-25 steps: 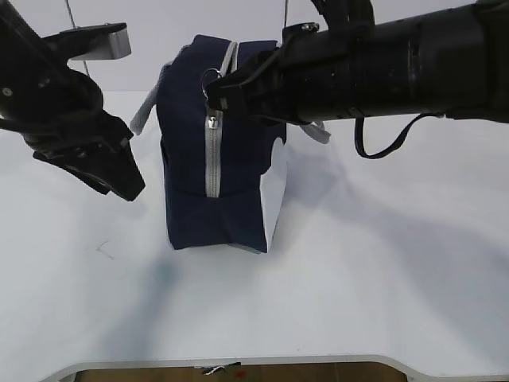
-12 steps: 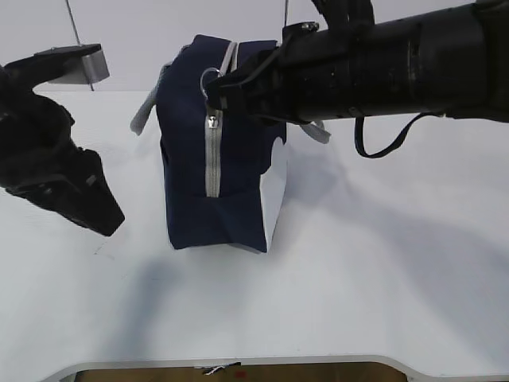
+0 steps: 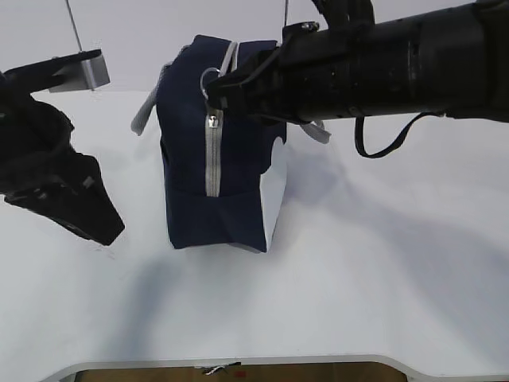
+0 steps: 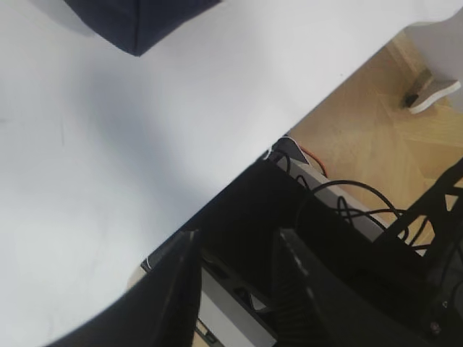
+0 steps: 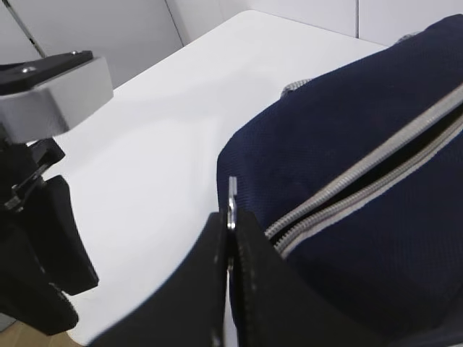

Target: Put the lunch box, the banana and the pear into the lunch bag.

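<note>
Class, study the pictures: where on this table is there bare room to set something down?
Bare table spreads right of the lunch bag, and in front, toward the near edge. Left of the bag is tighter: the left pincer hangs there. The right pincer crowds the bag's top, pinching the ring pull.

The lunch bag (image 3: 215, 159) at the centre of the exterior frame was matt navy woven cloth, its weave finely grained in the right wrist view. Its zipper (image 3: 212, 155) had grey fabric tape, and the ring pull (image 5: 231, 203) looked like shiny metal. The table (image 3: 358, 278) was smooth, matt white. The right gripper (image 5: 230, 253) wore smooth black plastic; upper right in the left wrist view, the floor (image 4: 391, 144) was pale wood.
</note>
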`<control>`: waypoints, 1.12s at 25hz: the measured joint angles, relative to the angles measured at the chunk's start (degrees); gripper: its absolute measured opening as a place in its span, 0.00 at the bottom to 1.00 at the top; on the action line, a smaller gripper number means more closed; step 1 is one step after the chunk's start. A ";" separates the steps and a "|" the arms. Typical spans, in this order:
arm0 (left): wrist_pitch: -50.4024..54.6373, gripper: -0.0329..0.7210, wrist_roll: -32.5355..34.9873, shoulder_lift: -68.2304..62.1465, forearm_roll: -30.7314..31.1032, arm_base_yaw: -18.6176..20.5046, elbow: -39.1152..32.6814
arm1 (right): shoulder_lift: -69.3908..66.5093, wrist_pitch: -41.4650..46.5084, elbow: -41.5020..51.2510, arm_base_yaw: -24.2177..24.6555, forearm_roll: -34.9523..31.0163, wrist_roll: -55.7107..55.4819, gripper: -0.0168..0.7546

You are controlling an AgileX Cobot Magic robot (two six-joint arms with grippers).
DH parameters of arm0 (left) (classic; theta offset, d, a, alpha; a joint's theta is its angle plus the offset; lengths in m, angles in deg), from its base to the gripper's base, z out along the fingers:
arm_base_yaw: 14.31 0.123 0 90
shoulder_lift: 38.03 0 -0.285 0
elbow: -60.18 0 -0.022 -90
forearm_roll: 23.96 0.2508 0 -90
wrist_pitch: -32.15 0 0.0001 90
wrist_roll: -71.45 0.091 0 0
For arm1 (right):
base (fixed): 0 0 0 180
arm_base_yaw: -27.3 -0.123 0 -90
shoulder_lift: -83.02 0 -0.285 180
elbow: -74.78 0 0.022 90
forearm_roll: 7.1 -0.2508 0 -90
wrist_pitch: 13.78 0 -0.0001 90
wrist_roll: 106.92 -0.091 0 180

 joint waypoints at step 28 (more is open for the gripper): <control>-67.68 0.36 11.07 27.23 -6.98 -13.09 -39.72 | 0.00 0.00 0.00 0.00 -0.91 0.00 0.04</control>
